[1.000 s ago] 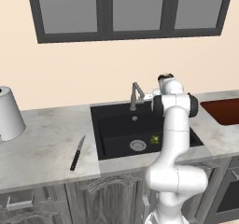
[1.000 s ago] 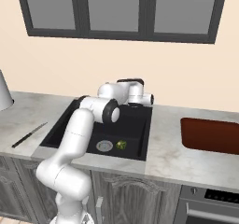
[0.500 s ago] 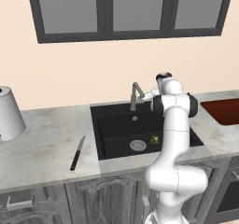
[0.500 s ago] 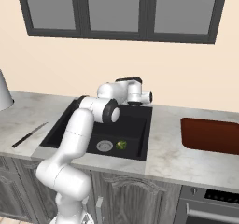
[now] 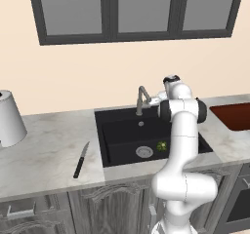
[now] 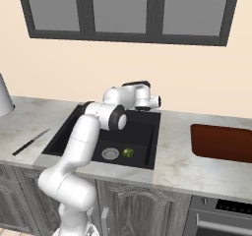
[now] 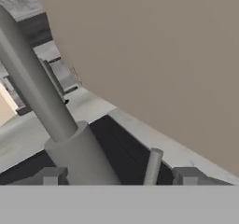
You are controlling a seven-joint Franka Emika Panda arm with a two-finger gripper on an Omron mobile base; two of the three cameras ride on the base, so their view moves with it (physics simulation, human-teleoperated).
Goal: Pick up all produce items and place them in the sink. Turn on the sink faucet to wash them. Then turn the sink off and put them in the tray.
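A: In the left base view, where is the broccoli (image 5: 161, 146)?

B: Low in the middle of the frame, on the floor of the sink (image 5: 122, 130), just right of the drain, probably placed there for washing. The gripper (image 5: 152, 101) is at the faucet (image 5: 142, 99).

A: And the right base view?

B: The tray (image 6: 221, 142) waits at the right edge, well apart.

A: The hand view?

B: The 2 fingertips (image 7: 52, 175) stand apart on both sides of the faucet base; I think they touch nothing.
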